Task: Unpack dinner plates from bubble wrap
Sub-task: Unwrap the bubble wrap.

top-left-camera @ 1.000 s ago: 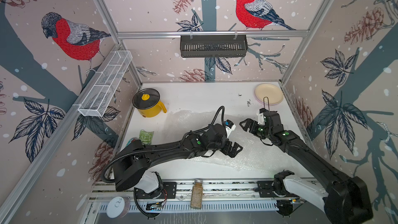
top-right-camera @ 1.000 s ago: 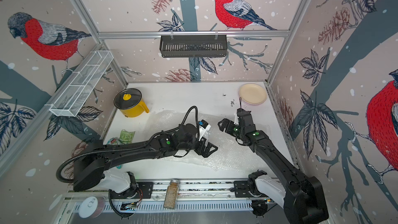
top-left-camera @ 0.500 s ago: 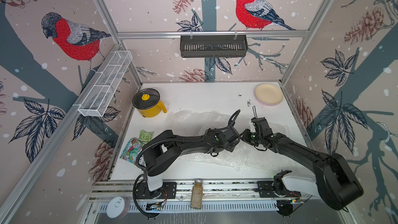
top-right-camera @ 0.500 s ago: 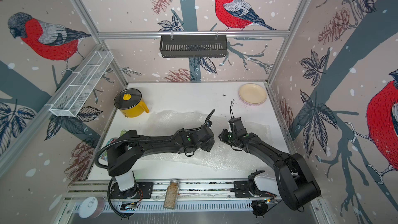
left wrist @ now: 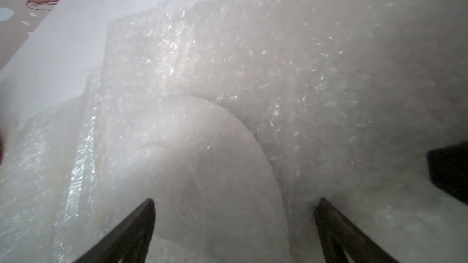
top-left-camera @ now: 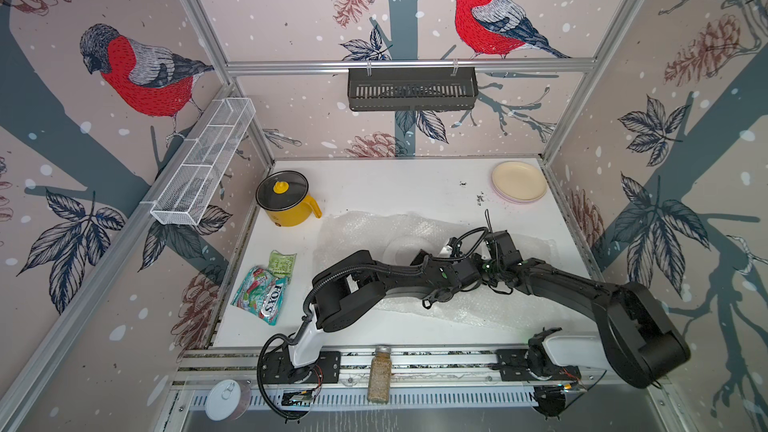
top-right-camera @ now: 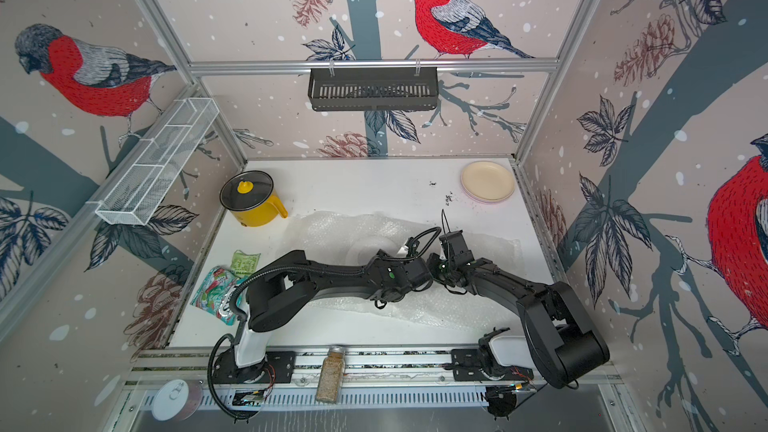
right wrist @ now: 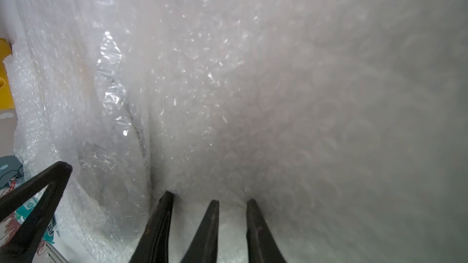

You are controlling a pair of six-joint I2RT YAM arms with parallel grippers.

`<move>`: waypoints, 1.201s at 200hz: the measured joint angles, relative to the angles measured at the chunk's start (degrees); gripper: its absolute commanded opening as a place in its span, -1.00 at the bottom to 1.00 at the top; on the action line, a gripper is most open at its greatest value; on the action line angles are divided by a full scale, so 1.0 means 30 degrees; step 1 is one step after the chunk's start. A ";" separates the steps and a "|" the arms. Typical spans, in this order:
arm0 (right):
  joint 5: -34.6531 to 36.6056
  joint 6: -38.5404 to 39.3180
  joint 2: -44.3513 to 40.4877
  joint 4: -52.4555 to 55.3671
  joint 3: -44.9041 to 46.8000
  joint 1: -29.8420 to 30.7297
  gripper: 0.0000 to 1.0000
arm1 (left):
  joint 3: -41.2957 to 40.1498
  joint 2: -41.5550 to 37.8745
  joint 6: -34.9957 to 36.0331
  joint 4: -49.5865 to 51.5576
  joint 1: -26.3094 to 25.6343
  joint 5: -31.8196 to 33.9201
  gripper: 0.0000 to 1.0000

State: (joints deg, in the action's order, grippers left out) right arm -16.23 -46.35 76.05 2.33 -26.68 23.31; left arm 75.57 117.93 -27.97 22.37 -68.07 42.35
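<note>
A sheet of bubble wrap (top-left-camera: 365, 226) lies spread across the middle of the table. A pale round plate (top-left-camera: 399, 243) shows faintly under it. My left gripper (top-left-camera: 442, 257) is down on the wrap, open wide, and in the left wrist view the plate's rim (left wrist: 202, 160) runs between its fingertips (left wrist: 235, 202). My right gripper (top-left-camera: 486, 257) sits just beside it. In the right wrist view its jaws (right wrist: 232, 203) stand close together, but not shut. A cream plate (top-left-camera: 519, 179) tops a stack at the back right corner, with a lilac rim (top-left-camera: 521, 200) under it.
A yellow pot with a black glass lid (top-left-camera: 286, 199) stands back left. Snack bags (top-left-camera: 264, 292) lie by the left edge. A spice jar (top-left-camera: 379, 376) and a round tin (top-left-camera: 224, 398) rest on the front rail. A wire basket (top-left-camera: 203, 160) and a black rack (top-left-camera: 411, 89) hang on the walls.
Both grippers came down and together onto the middle of the wrap. The right gripper's jaws went from open to nearly closed. The left gripper stayed open.
</note>
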 measured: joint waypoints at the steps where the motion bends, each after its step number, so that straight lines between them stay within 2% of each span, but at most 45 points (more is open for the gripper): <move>1: 0.0000 0.0000 0.0000 0.0000 0.0000 0.0000 -0.55 | 0.0000 0.0000 -0.0044 0.0087 -0.0007 0.0073 0.93; 35: -0.0204 0.0000 0.0175 -0.0248 0.0029 -0.0248 -0.55 | 0.0211 0.0124 -0.0590 0.1486 -0.0007 0.1413 0.93; 100: -0.0415 0.0080 0.0459 -0.0648 -0.0029 -0.0430 -0.56 | 0.0437 0.0262 -0.0678 0.2302 0.0408 0.1974 0.92; 147: -0.0423 0.0452 0.0466 -0.0634 -0.0102 -0.0430 -0.56 | 0.0823 0.0189 -0.0670 0.3220 0.0772 0.3096 0.74; 201: -0.0415 0.0568 0.0678 -0.0430 -0.0321 -0.0452 -0.58 | 0.0940 0.1107 -0.0495 0.3293 0.0874 0.3956 0.69; 225: -0.0423 0.0590 0.0699 -0.0430 -0.0335 -0.0452 -0.59 | 0.0976 0.1428 -0.0335 0.3104 0.0918 0.4342 0.57; 240: -0.0423 0.0590 0.0743 -0.0430 -0.0357 -0.0452 -0.59 | 0.1056 0.1494 -0.0350 0.3126 0.1013 0.4430 0.42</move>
State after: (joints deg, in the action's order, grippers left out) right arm -17.50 -44.58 78.28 1.04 -27.75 21.96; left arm 78.74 122.41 -29.02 31.75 -65.04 55.64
